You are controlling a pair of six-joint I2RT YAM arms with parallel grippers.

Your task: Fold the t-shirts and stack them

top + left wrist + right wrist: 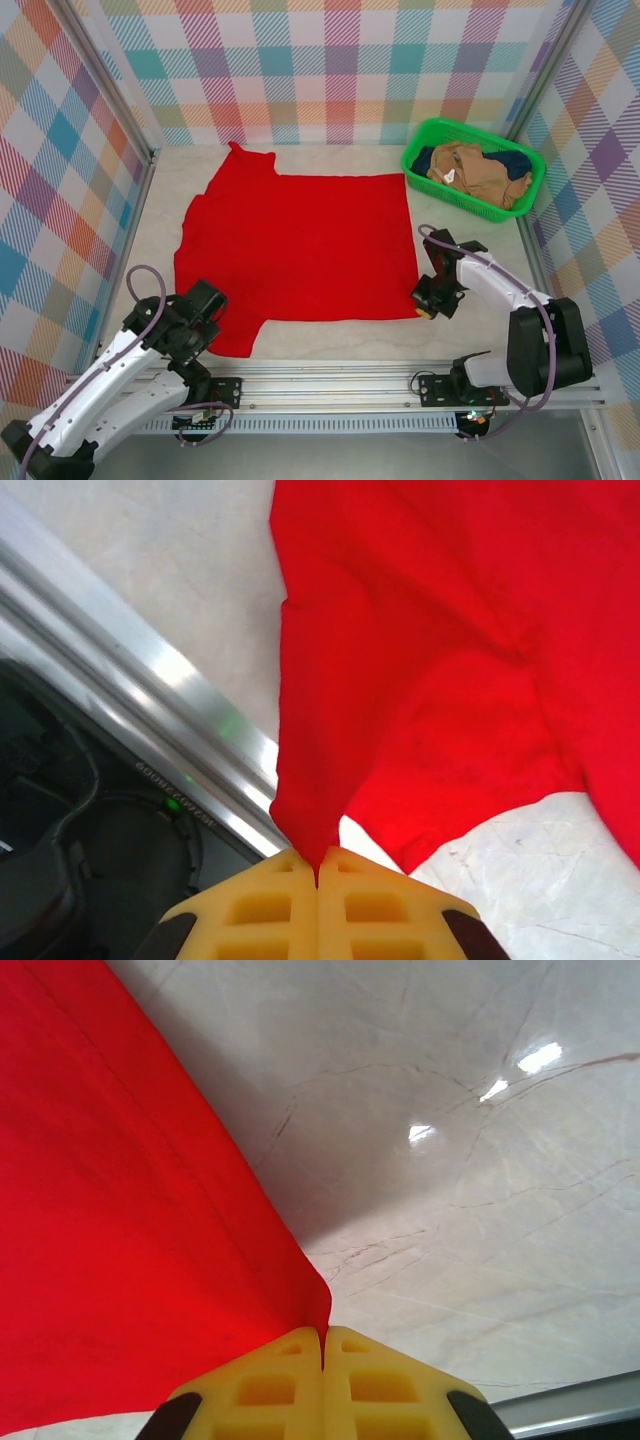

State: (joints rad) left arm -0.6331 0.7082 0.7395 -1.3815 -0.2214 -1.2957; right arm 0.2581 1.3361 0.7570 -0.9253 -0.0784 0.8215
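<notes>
- On the table, centre: red t-shirt spread flat, neck end toward the left.
- Left tool: pinched closed on red t-shirt's near-left edge, cloth lifted into a peak.
- Right tool: pinched closed on near-right hem corner.
- Green basket, far right: tan t-shirt and dark navy t-shirt bunched inside.

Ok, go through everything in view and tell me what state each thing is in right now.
red t-shirt: spread out on the table, unfolded.
left hand: shut on the red t-shirt's near left corner.
right hand: shut on its near right corner.
green basket: upright, holding two shirts.
tan t-shirt: crumpled inside it.
navy t-shirt: crumpled, partly under the tan one.
</notes>
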